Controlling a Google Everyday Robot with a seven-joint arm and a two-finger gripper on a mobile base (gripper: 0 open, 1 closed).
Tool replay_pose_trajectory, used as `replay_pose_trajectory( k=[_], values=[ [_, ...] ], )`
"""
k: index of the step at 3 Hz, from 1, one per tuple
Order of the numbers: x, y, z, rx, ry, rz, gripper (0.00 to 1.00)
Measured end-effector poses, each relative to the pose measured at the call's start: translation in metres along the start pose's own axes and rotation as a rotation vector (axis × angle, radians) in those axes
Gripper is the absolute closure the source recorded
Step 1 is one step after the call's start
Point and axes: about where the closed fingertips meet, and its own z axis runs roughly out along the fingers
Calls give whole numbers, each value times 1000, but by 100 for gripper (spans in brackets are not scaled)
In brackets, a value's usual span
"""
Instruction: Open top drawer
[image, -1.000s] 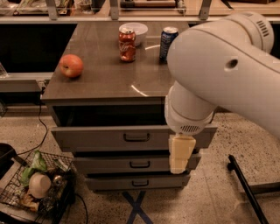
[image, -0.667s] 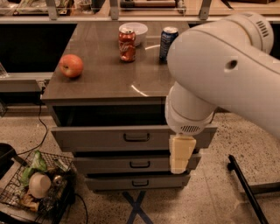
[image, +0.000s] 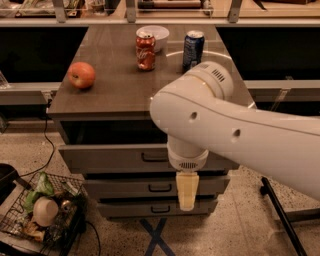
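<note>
The top drawer (image: 110, 159) is the wide grey front under the tabletop, with a small dark bar handle (image: 154, 157) at its centre. It stands out further than the two narrower drawer fronts (image: 125, 189) below, and a dark gap shows above it. My gripper (image: 187, 192) is a beige piece hanging down from the white wrist (image: 187, 152). It sits in front of the middle drawer front, just right of and below the top drawer's handle. The big white arm (image: 235, 135) hides the right part of the drawers.
On the brown tabletop (image: 115, 95) are a red apple (image: 81, 75), a red can (image: 145, 51), a blue can (image: 193, 49) and a white bowl (image: 153, 36). A wire basket (image: 42, 212) of items sits on the floor at left. A dark stand leg (image: 280, 215) lies at right.
The arm has swung left and now covers less of the table's right side. The gripper has moved left and slightly down. The blue can is now in almost full view.
</note>
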Motion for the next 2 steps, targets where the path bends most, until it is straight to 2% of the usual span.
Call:
replay_pose_trajectory(
  k=[1,2],
  values=[
    [-6,5,59,-72,24,3,0],
    [-18,5,86,-93,-12,-4,0]
  ],
)
